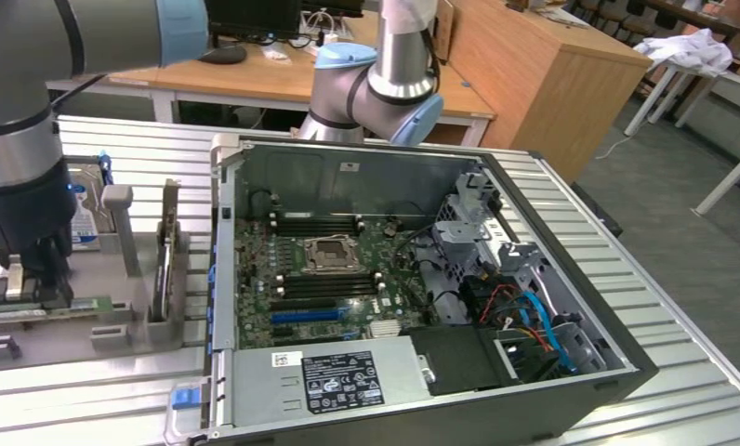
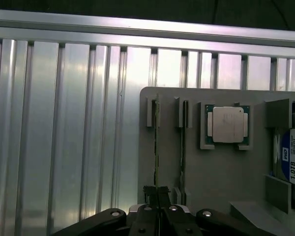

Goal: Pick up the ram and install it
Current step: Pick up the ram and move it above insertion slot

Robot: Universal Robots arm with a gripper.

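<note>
Your gripper is pinched nearly shut on the top edge of the ram, its black fingers meeting on the thin board. The ram hangs on edge above a slotted grey holder on the ribbed aluminium worktop. In the exterior view this is at the left, well apart from the open computer case.

By my reading you are in the pick-up step. The grip is made, and the stick looks lifted out of its end slots rather than seated (I can't be certain from this edge-on angle). Drawing it out called for a straight pull along those slots, with no twist, because the board is long, flat and narrow and could bind or flex. A second stick stands just beside it in a parallel slot, so you have little room to drift sideways.

The holder is matt grey, with blocky posts and square pockets. One pocket holds a square processor with a dull silver lid, and a hard drive with a blue-and-white label sits further along. Inside the case, the green motherboard carries long black memory slots, which look unfilled.
</note>
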